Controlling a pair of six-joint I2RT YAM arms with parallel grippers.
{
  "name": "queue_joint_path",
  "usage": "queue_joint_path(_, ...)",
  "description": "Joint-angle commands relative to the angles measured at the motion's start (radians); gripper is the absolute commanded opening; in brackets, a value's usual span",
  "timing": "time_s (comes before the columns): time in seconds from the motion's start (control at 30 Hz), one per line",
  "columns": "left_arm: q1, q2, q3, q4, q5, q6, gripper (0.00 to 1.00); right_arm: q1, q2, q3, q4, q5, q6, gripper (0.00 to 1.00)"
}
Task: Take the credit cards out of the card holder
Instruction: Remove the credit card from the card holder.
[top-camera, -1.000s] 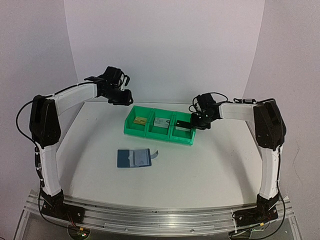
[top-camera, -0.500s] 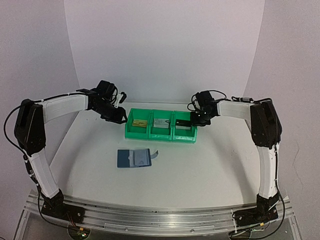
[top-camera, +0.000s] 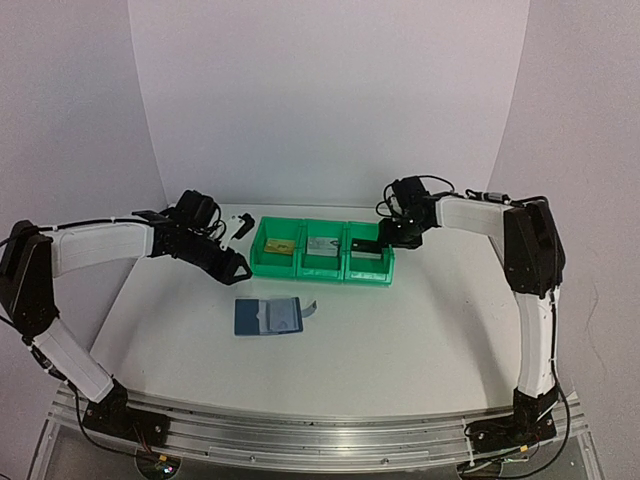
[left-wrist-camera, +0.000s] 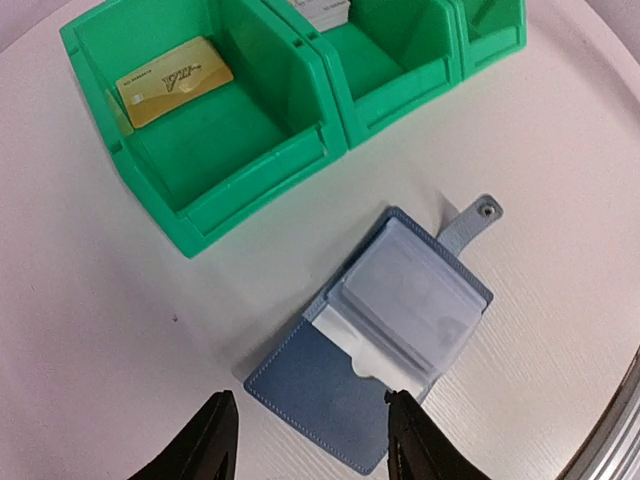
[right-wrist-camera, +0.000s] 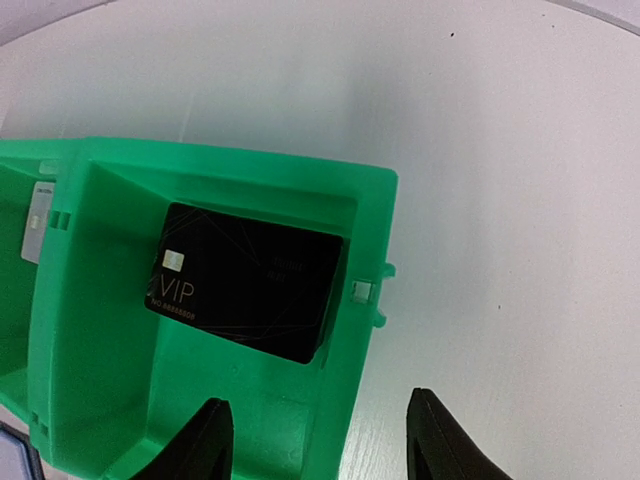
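Card holder (left-wrist-camera: 300, 390) open on the desk (left-wrist-camera: 560, 180); gold card (left-wrist-camera: 173, 80), silver card (top-camera: 322, 243) and black card (right-wrist-camera: 245, 280) lie in separate bins. Left pincer (left-wrist-camera: 310, 425) and right pincer (right-wrist-camera: 320, 430) are spread and empty. Hazard: the right pincer, close over the green bin (right-wrist-camera: 230, 165), could clip its wall and spill the black card.

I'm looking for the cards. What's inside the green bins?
Each bin holds one card: the gold card in the left one, the silver card in the middle, the black card in the right. Whatever lies under the cards is covered.
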Motion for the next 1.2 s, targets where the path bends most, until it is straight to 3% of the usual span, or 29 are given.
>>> queue_joint_path(0.0,0.006,-0.108,-0.158,0.102,0.036,0.251,0.46,0.008,-0.17,0.029,-0.019,0.018,0.091,0.58)
queue_joint_path(0.17,0.024,-0.183,-0.383,0.248,-0.047,0.545,0.43,0.163,-0.252,-0.046,-0.018,0.018,0.208,0.68)
queue_joint_path(0.37,0.031,-0.143,-0.417,0.306,-0.027,0.619,0.5,0.399,-0.169,-0.077,0.007,-0.095,0.404,0.71)
queue_joint_path(0.47,0.073,-0.06,-0.379,0.332,-0.018,0.584,0.49,0.464,-0.114,-0.068,0.035,-0.122,0.455,0.65)
queue_joint_path(0.63,0.117,0.008,-0.291,0.248,0.117,0.527,0.49,0.504,-0.037,-0.066,0.101,-0.174,0.508,0.46)
queue_joint_path(0.77,0.115,0.025,-0.234,0.17,0.177,0.375,0.51,0.512,0.031,-0.04,0.114,-0.186,0.51,0.4)
queue_joint_path(1.03,0.115,0.175,-0.035,-0.147,0.142,-0.308,0.59,0.516,0.102,0.0,0.12,-0.169,0.501,0.39)
queue_joint_path(1.17,0.115,0.188,-0.071,-0.11,0.151,-0.417,0.58,0.534,0.078,-0.001,0.118,-0.112,0.482,0.37)
